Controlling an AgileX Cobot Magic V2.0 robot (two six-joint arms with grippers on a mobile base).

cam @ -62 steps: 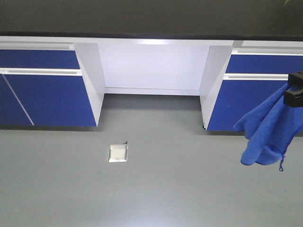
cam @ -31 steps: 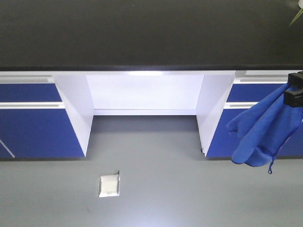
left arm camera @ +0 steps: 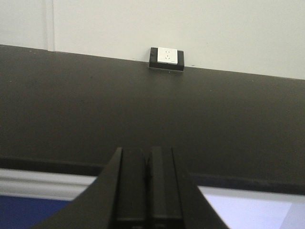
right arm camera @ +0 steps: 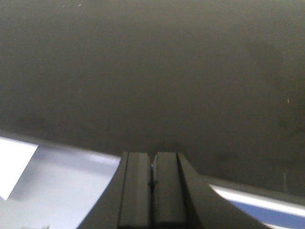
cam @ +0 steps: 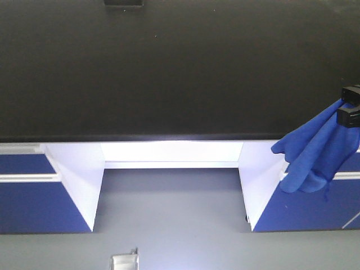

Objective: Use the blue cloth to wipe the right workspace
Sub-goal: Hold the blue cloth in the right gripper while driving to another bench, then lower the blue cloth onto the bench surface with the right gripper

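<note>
Right pincer [cam: 350, 106] closed and empty, blue cloth hanging from a black clip at right edge of view, left pincer [left arm camera: 148, 160] pressed fully together, white-faced box [left arm camera: 166, 58] at desk far edge

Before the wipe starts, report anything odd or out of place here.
Nothing looks spilled or damaged. The one thing that stands out is the blue cloth. It dangles bunched from a black clip at the right edge of the view and is not spread flat on the black countertop.
</note>
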